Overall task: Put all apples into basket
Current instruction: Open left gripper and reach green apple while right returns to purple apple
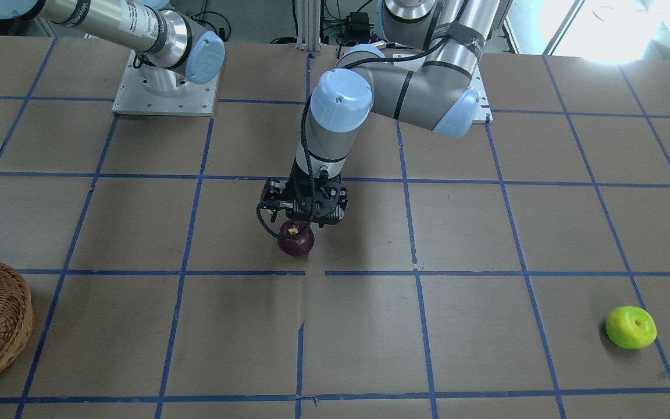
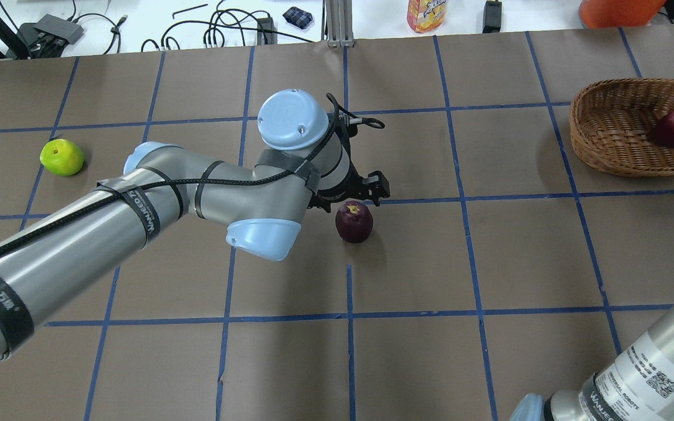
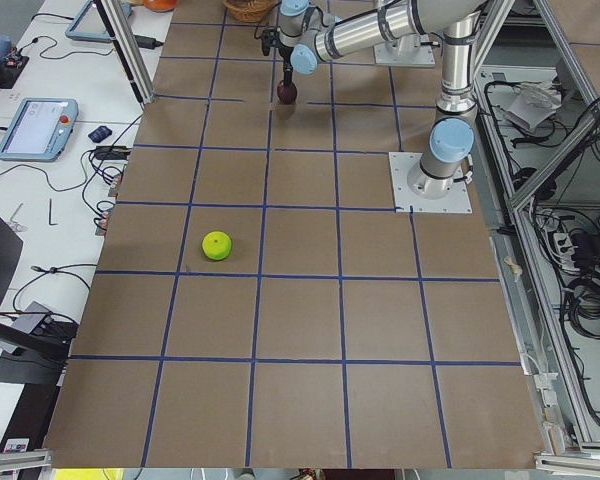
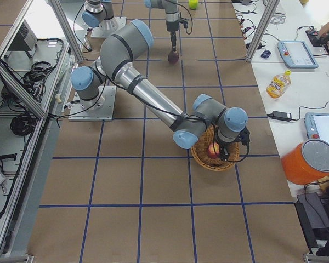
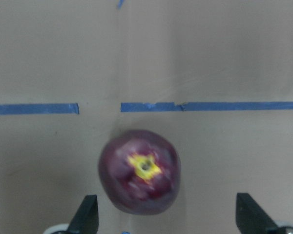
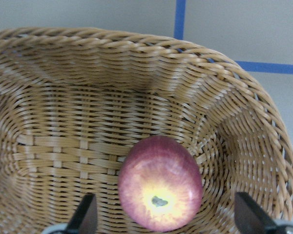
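Note:
The dark maroon apple (image 5: 139, 170) sits on the brown table near its middle (image 2: 354, 221) (image 1: 296, 240). My left gripper (image 5: 168, 222) hovers right over it, open, with the apple between the fingers and nearer the left one. The red apple (image 6: 160, 190) lies inside the wicker basket (image 6: 136, 63) at the table's right end (image 2: 583, 134). My right gripper (image 6: 166, 223) is open above the red apple, its fingers wide of the fruit. The lime green apple (image 2: 62, 156) lies alone at the far left (image 1: 630, 327).
Blue tape lines grid the table. The left arm's forearm (image 2: 264, 237) stretches over the table's middle. A drink bottle (image 2: 426, 14), cables (image 2: 220, 29) and an orange container (image 2: 612, 11) sit beyond the far edge. The arms' base plates (image 1: 166, 87) are on the robot's side.

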### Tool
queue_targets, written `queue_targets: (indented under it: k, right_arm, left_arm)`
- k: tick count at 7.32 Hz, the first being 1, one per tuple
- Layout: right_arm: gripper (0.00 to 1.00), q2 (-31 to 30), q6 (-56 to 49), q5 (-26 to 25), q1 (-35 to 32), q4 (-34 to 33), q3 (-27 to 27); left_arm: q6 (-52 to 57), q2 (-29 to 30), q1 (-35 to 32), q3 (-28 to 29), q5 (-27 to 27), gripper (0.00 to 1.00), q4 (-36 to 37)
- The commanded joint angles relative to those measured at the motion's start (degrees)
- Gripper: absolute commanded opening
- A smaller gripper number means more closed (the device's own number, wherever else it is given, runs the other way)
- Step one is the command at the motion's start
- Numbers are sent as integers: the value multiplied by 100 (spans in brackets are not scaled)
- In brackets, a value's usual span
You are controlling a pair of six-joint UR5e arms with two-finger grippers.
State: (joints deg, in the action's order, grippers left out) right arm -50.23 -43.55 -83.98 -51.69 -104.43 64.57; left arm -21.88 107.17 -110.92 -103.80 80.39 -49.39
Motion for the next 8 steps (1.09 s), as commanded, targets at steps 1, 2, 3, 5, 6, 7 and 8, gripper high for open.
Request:
queue_targets:
  k: [1,2,3,5,6,7,8]
  right_arm:
    - [100,-730,135,-74,-715,1127,-14]
    - [100,-1082,537,-101,-1346,1648,-23]
    - [100,-1259,854,-118,-2057,1775,-6]
    - [100,-1462,2534,-632,-3437,1925,-23]
    - [100,-1455,3589,-811,-4236,2013,11]
    - [100,-1376,4757,-708,-4871,1970,38]
    - [100,-1193,5856,-612,-5251,1944,108]
  left_arm:
    - [1056,-301,620,351,238,100,-965]
    - [1985,-398,1216,369,484,100,-1289]
    - [2499,-442,1744,465,495,100,-1354]
    - [5056,-225,3016,483,853,100,-1241]
    - [5871,-110,3720,744,838,100,-1144]
    - [6358,170,4101,1199,812,100,-1300]
    - [6624,460,4313,1387,803,100,-1406]
